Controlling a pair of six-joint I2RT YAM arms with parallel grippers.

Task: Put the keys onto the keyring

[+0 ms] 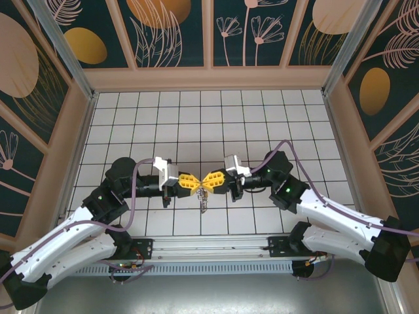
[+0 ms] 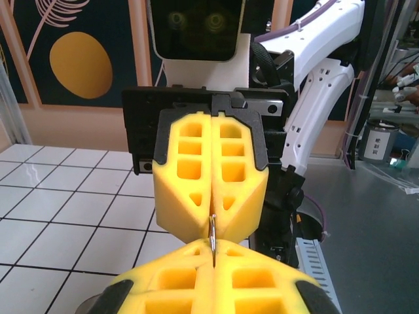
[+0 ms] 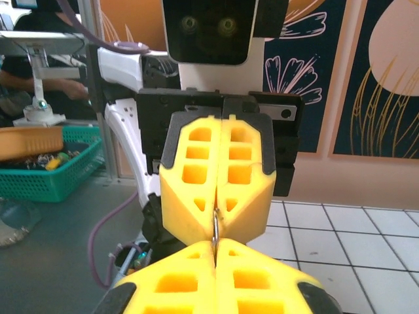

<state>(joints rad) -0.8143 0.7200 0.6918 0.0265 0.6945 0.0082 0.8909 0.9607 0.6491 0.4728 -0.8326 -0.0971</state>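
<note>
My two grippers meet tip to tip above the middle of the tiled floor. The left gripper [image 1: 196, 182] and the right gripper [image 1: 211, 181] are both shut. A thin metal wire, the keyring [image 2: 212, 235], is pinched edge-on between both pairs of yellow fingertips. In the left wrist view my left gripper [image 2: 213, 254] is at the bottom, with the right one facing it. In the right wrist view the keyring [image 3: 215, 229] runs from my right gripper [image 3: 215, 247] into the left one. A small cluster of slim keys [image 1: 204, 200] hangs just below the tips.
White tiled floor [image 1: 262, 124] is walled by patterned panels on three sides. A metal rail [image 1: 209, 252] with both arm bases runs along the near edge. Outside the cell, a teal basket [image 3: 46, 173] stands on a grey surface.
</note>
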